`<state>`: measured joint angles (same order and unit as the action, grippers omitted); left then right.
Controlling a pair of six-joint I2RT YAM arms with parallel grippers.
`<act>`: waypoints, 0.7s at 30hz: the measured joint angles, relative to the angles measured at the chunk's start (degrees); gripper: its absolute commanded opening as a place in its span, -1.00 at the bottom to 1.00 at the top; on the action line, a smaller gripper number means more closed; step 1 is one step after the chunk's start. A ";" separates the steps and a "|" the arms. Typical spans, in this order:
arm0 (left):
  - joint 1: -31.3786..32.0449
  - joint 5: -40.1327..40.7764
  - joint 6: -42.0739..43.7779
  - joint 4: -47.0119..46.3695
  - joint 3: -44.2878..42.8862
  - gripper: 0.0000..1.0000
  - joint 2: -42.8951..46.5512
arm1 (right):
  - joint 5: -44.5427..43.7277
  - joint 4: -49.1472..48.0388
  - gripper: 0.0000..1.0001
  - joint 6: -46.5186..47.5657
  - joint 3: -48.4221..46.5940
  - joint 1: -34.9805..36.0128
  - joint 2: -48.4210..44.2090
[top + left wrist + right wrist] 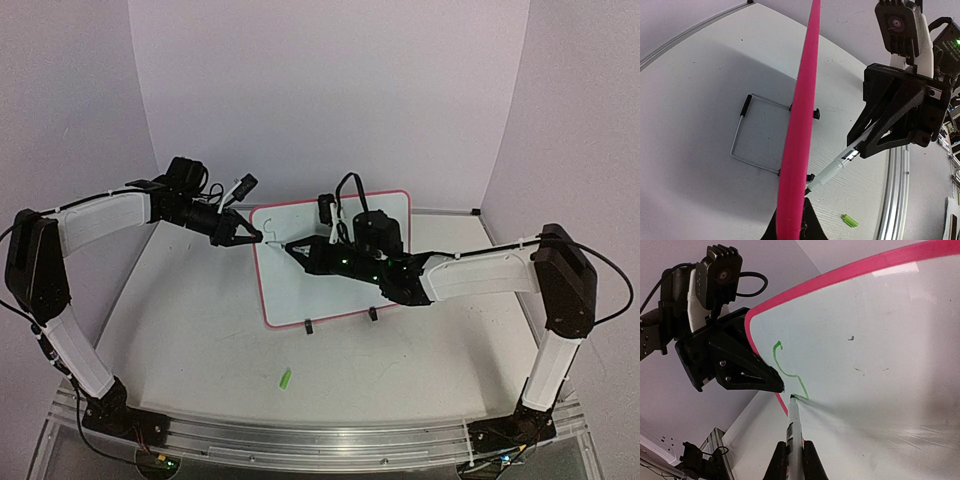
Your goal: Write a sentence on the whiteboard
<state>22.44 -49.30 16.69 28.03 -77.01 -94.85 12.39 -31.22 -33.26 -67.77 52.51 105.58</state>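
White bench (200, 340), pale lilac walls (330, 90): whiteboard (300, 295) propped mid-bench toward the far edge, left claw (250, 236) clamped on its rim, right claw (295, 247) gripping a marker (793, 425) that touches a green stroke (785, 371).

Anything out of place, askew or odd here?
A small green piece, probably the cap of the marker, lies loose on the table in front of the whiteboard. A few dark specks mark the board beside the green stroke. Nothing else stands out.
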 measured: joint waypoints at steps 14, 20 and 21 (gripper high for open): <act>0.13 0.00 0.39 0.44 0.00 -1.00 0.20 | 0.60 4.39 -1.00 1.37 1.53 -0.39 -5.84; 0.13 0.00 0.48 0.46 0.00 -1.00 0.22 | 3.72 5.60 -1.00 2.10 1.81 -1.66 -9.03; 0.13 0.00 0.48 0.46 0.01 -1.00 0.22 | 4.48 5.73 -1.00 2.23 1.81 -1.96 -9.05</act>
<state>22.57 -49.30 17.17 28.49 -77.00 -94.63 16.87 -25.49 -31.02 -65.95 50.55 96.53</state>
